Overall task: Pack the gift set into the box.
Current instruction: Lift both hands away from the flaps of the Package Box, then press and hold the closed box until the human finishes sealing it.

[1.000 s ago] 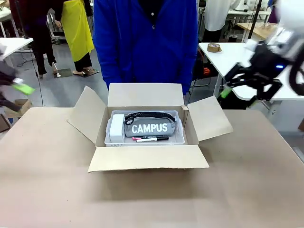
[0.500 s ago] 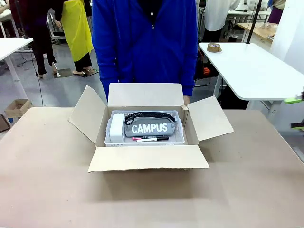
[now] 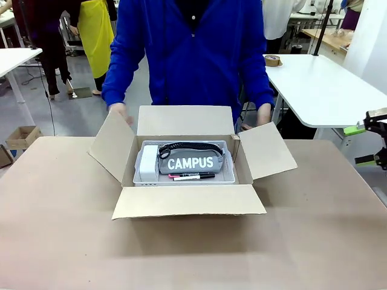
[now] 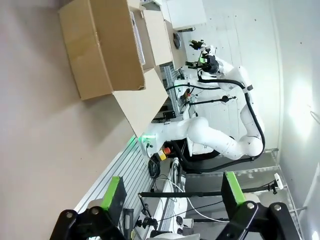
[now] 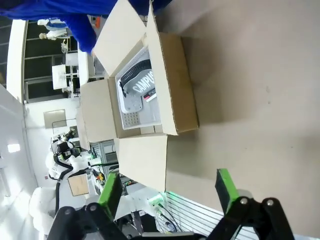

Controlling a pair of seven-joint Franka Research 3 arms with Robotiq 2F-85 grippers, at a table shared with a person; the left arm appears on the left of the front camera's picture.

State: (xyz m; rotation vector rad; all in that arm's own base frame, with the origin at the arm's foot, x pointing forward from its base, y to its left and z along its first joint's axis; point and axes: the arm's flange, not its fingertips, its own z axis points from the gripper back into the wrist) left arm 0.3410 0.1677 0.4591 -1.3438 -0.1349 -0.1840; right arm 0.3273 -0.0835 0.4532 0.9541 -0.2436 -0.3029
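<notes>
gift set [image 3: 190,163] | grey, lettered CAMPUS | inside box [image 3: 187,202] | flaps open

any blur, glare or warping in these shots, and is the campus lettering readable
Front view: sharp and evenly lit, the pouch lettering reads clearly, with a soft shadow under the near flap of the box. Left wrist view: rolled sideways, and glare washes out the white wall at right. Right wrist view: also rolled, lettering small and sideways, no motion blur.

One box [image 3: 187,202] with four flaps [image 3: 269,151] — inside, one tray [image 3: 228,176], one pouch [image 3: 190,163], one white block [image 3: 147,163], two pens [image 3: 193,176].
</notes>
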